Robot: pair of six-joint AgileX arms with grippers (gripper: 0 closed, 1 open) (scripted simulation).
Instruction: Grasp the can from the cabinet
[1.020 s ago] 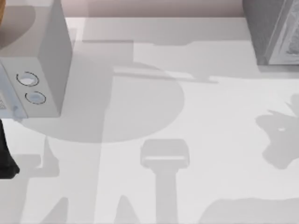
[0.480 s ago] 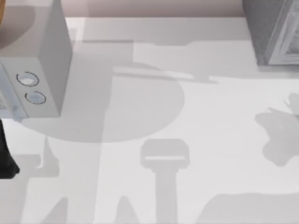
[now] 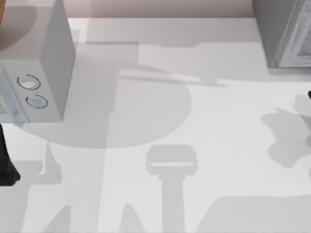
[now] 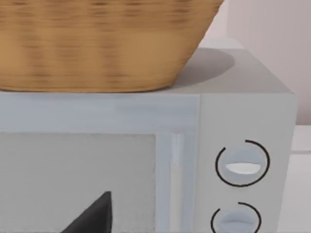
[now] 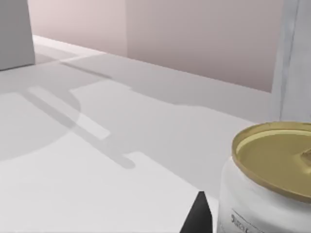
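**At counter's right edge: right arm crept in, shadow shifted**

Compared w/ half a sec earlier, a dark sliver of the right arm (image 3: pixel 309 94) was seen at the top view's right edge, and its shadow on the counter (image 3: pixel 160 116) had slid left and spread. The can (image 5: pixel 272 179), white w/ gold lid, was seen just beside the right end effector (image 5: pixel 198 216), near the cabinet (image 3: pixel 282 34). Whether it was clenched or released couldn't be told; grasp judged not yet confirmed. The left arm (image 3: pixel 5 165) was parked by the microwave (image 3: pixel 43 58).
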